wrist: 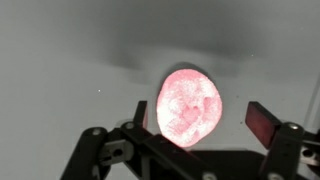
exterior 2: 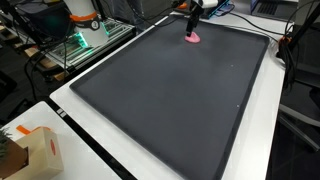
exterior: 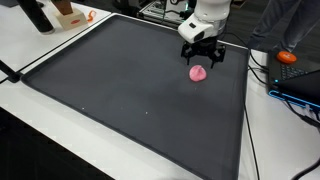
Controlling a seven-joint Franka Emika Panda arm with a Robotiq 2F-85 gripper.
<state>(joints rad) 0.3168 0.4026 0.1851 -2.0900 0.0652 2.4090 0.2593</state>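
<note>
Finds the gripper (exterior: 199, 60) hanging low over the far part of the dark mat (exterior: 120, 95), directly above a pink lump (exterior: 198, 73). Records the fingers as spread wide apart, pinching nothing. Confirms the same in the wrist view: places the gripper (wrist: 200, 122) astride the pink lump (wrist: 188, 105), with one finger (wrist: 262, 122) standing clear of it across a strip of bare mat (wrist: 60, 60) and the opposite finger close beside its edge; cannot tell whether that near finger touches it. Describes the lump as rounded, rough and dimpled on top, brightly lit, lying on the mat and not lifted. Locates the pink lump (exterior 2: 192, 38) in an exterior view close to the far edge of the dark mat (exterior 2: 170, 100), beneath the gripper (exterior 2: 191, 27), well apart from every other item. Notes the mat as a large rectangular sheet covering most of a white table (exterior: 25, 95), with a white margin showing around it in both exterior views. Lists, off the mat: a cardboard box (exterior 2: 35, 150) at the near corner of the white table (exterior 2: 120, 145), an orange object (exterior: 288, 57) beside dark cables (exterior: 262, 75) past the mat's edge, all well away from the gripper
</note>
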